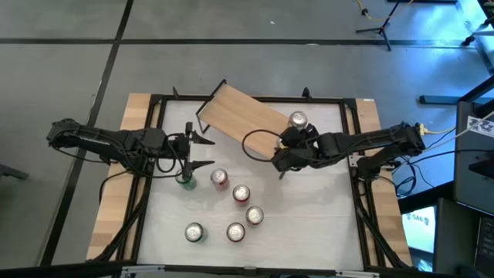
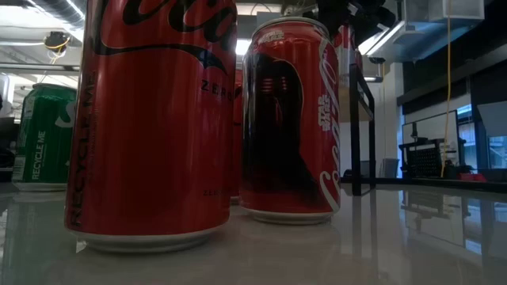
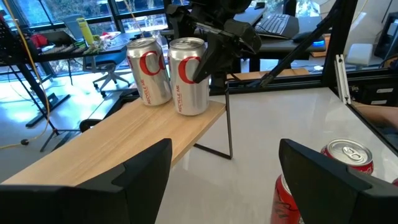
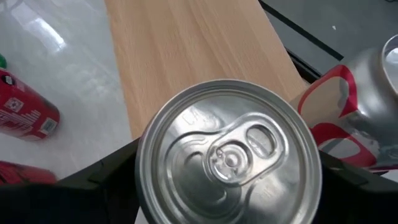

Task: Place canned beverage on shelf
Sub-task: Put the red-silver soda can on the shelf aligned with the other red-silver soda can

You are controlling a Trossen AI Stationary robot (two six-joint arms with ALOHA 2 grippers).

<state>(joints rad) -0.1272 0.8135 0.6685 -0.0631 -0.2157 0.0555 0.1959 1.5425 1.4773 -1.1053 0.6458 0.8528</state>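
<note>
The right gripper (image 3: 205,59) is open around a silver can (image 3: 188,76) on the shelf (image 3: 118,140), mid-frame. The left gripper (image 1: 202,152) hangs released, left of centre.

Two silver cans (image 3: 168,74) stand upright, touching, at the end of the light-wood shelf (image 3: 112,143), the right pincer (image 3: 208,59) open around the nearer one, while red cans (image 3: 329,180) stand on the white desk (image 3: 280,118).

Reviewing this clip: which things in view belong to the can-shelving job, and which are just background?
Job:
shelf
silver can inside the open right gripper
second silver can on the shelf
red cans waiting on the table
green can
open left gripper

Background:
office chair
stands
</note>
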